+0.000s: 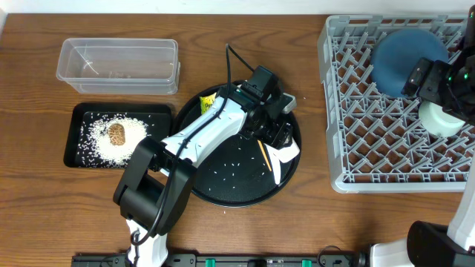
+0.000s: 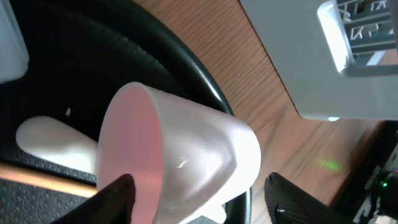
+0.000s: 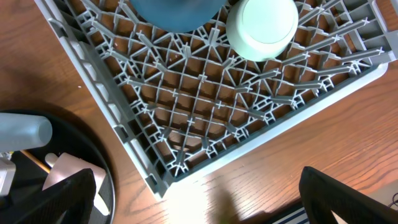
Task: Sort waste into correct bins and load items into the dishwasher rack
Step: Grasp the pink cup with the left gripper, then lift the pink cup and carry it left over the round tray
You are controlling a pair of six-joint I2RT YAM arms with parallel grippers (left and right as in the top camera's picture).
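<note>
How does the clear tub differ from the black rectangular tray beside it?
The clear tub is see-through and deep-walled; the black rectangular tray is opaque and shallow. The tub looks nearly empty; the tray holds white rice and a brown lump. Both are rectangular and of similar size.

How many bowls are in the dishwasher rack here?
2. The dark blue bowl sits at the rack's far edge; the pale mint bowl is beside it, nearer the robot. The right arm may hide more.
</note>
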